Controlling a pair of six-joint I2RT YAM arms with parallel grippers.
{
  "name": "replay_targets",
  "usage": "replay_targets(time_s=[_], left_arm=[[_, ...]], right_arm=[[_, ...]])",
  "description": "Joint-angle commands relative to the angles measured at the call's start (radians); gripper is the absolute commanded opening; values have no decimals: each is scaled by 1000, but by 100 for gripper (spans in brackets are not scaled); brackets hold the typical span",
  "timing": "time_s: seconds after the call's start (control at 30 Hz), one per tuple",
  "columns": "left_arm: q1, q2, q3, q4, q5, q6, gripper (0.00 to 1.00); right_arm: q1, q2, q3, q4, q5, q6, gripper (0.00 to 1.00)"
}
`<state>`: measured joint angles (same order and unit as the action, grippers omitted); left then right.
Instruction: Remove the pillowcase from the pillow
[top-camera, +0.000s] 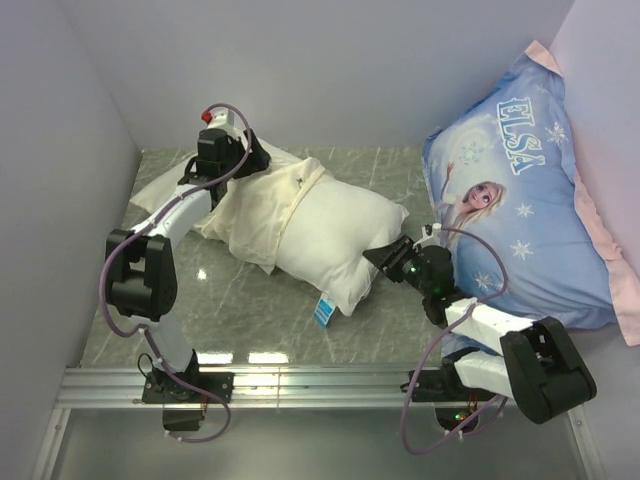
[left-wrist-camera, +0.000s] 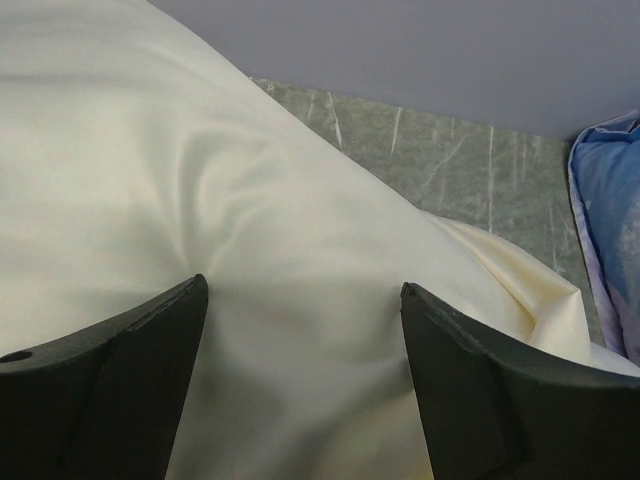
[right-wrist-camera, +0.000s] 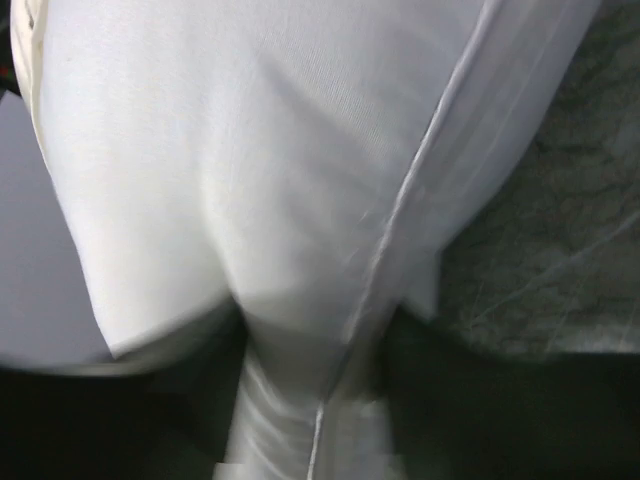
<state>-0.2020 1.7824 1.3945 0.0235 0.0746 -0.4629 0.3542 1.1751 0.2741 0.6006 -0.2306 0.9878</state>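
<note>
The plump white pillow lies across the middle of the table, its small blue-and-white tag at the near edge. The cream pillowcase still covers the pillow's left end, wrinkled and bunched. My left gripper is over the far left end of the pillowcase; its dark fingers stand wide apart with cream fabric between them, open. My right gripper is closing on the pillow's right end, pinching white fabric and a seam.
A large blue "ELSA" pillow leans against the right wall, close behind my right arm. The grey marble tabletop shows in front of the pillow. Grey walls close in the left and back sides.
</note>
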Motion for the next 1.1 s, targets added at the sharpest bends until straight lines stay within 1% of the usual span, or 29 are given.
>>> replay_targets(time_s=[0.0,0.03,0.07,0.1,0.13,0.17,0.2,0.23,0.3,0.33,0.43,0.47,0.5,0.57,0.67,0.7,0.77,0.8,0.83,0.87,0.93,0.97,1.07], left_arm=[[-7,23,-54,16,88,-74,83],[-7,22,-57,18,97,-77,83],[-7,20,-55,12,102,-77,83],[-7,11,-49,6,100,-71,84],[-7,3,-48,1,84,-71,84],[-7,-9,-46,-7,71,-69,86],[-5,-33,-46,-5,59,-68,87],[-4,-46,-43,-10,44,-71,88],[3,-87,-32,-22,-16,-69,90],[4,-103,-31,-52,-45,-68,90],[9,-164,-51,-80,-165,-71,91],[12,-179,-63,-77,-185,-71,92],[16,-205,-92,-70,-215,-72,92],[33,-227,-130,-68,-229,-69,93],[70,-233,-173,-37,-133,-72,93],[103,-230,-201,-31,-74,-80,93],[143,-225,-232,45,44,-85,93],[174,-201,-230,46,75,-85,92],[187,-184,-213,-11,92,-77,92],[199,-160,-201,-17,93,-63,92],[237,-150,-207,-20,59,-62,92],[265,-143,-221,-7,66,-71,92],[286,-108,-215,-7,85,-62,92]], right_arm=[[-1,-17,33,58,25,25,36],[0,-50,80,9,36,-4,18],[-3,-75,111,-54,49,-26,5],[-1,-101,153,-220,109,-56,0],[-1,-142,257,-311,143,-125,0],[-1,-156,313,-400,187,-159,0],[-4,-166,368,-558,270,-193,0],[-15,-166,475,-629,318,-260,0],[-50,-152,560,-764,362,-307,0],[-114,-132,620,-794,346,-339,0],[-190,-79,704,-863,315,-391,0],[-231,-62,721,-878,303,-400,0],[-248,-48,735,-886,289,-408,0],[-289,-5,767,-894,268,-425,0],[-311,64,813,-907,234,-442,0],[-314,78,826,-910,234,-446,0],[-317,101,827,-907,232,-452,0],[-320,103,817,-897,232,-452,0],[-322,104,814,-894,232,-454,0],[-324,104,809,-889,211,-454,0],[-325,100,800,-887,200,-451,0],[-325,100,797,-886,200,-449,0],[-327,89,790,-878,194,-449,0]])
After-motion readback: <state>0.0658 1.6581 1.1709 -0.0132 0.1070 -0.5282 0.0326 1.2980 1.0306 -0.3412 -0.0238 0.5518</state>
